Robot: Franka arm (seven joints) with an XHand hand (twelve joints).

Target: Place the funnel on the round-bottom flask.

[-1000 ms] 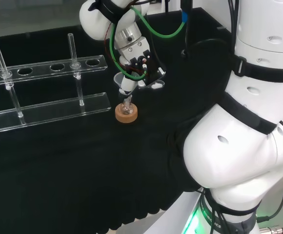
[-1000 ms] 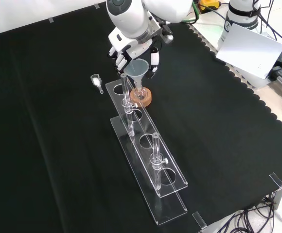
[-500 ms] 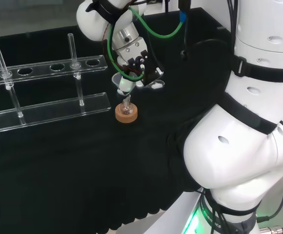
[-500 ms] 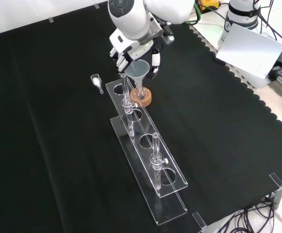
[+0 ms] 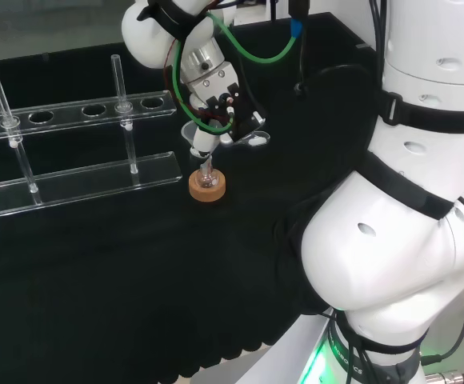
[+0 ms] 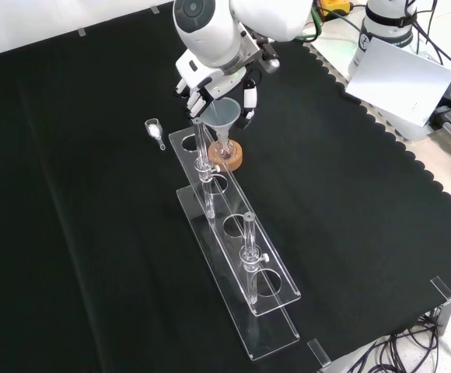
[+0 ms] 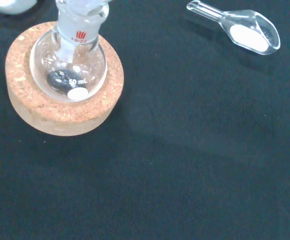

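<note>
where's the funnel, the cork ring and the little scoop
funnel point(image 6: 223, 111), front view, on its cone wall
cork ring point(image 7: 50, 114), wrist view, on its top face
scoop point(image 7: 249, 36), wrist view, on its bowl

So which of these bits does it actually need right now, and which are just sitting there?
In use:
- funnel
- round-bottom flask
- cork ring stand
- hand, holding the funnel

Lying about:
- clear tube rack with tubes
- small scoop of white powder

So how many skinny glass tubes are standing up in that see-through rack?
2. In the front view, one tube stands at the rack's far end, near the funnel; the other tube stands toward the near end. Clear glass is hard to spot, so another could be hidden.
</note>
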